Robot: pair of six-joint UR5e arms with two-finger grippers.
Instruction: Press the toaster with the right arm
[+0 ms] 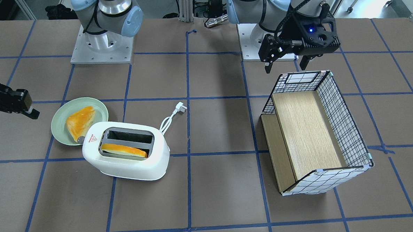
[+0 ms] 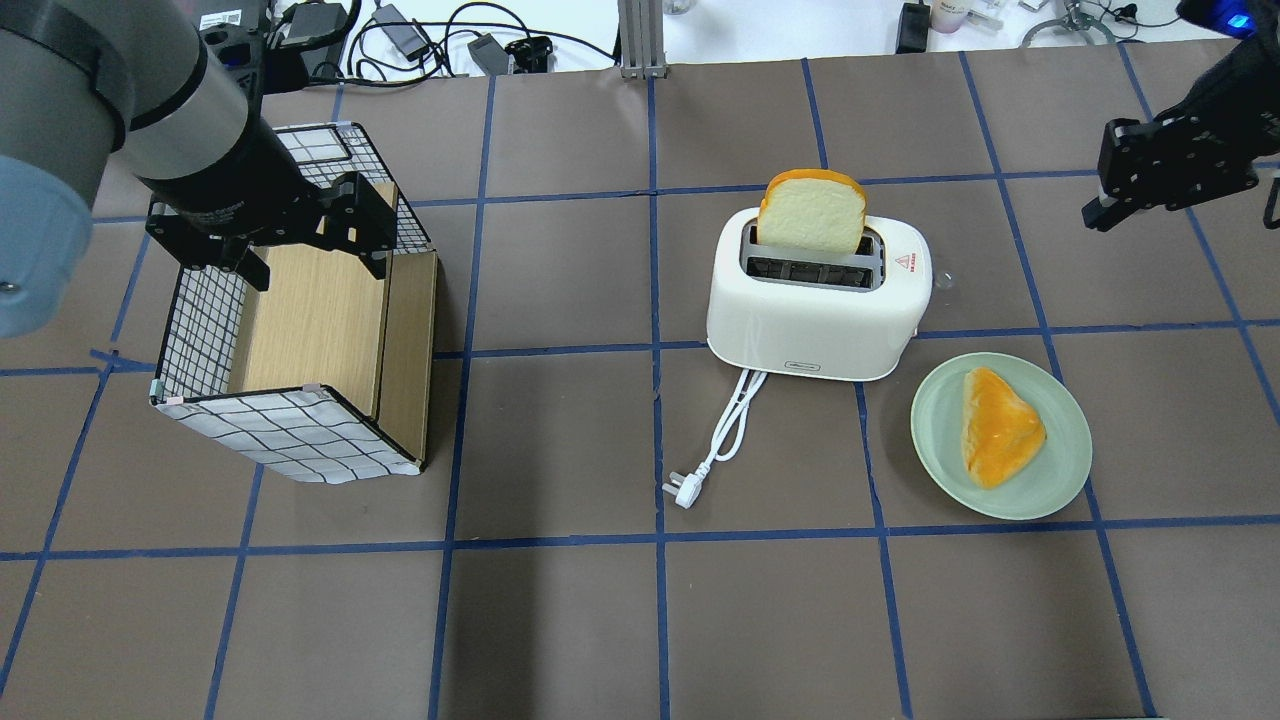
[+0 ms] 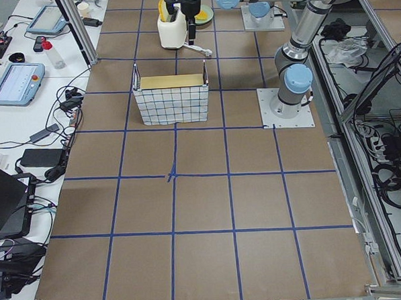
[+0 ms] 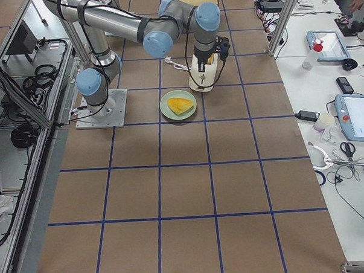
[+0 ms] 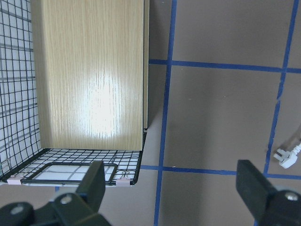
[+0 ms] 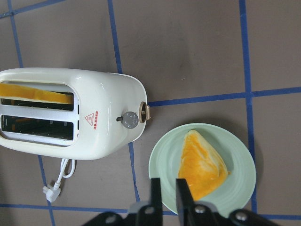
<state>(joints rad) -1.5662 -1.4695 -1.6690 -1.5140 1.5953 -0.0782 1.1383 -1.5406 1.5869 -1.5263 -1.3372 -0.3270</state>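
The white toaster (image 1: 125, 165) stands mid-table with a slice of bread (image 2: 810, 210) upright in one slot. It also shows in the overhead view (image 2: 810, 320) and the right wrist view (image 6: 103, 117). Its small end lever (image 6: 146, 113) and grey knob (image 6: 130, 120) face the green plate. My right gripper (image 2: 1095, 215) is shut and empty. It hangs in the air apart from the toaster, off its lever end. It also shows in the front view (image 1: 32, 112) and the right wrist view (image 6: 168, 193). My left gripper (image 1: 285, 67) is open and empty over the basket's edge.
A green plate (image 2: 1060, 480) with a piece of toast (image 2: 1000, 425) lies next to the toaster's lever end. The white cord and plug (image 2: 685, 490) trail from the toaster. A wire basket (image 2: 290, 430) with a wooden board stands under my left arm.
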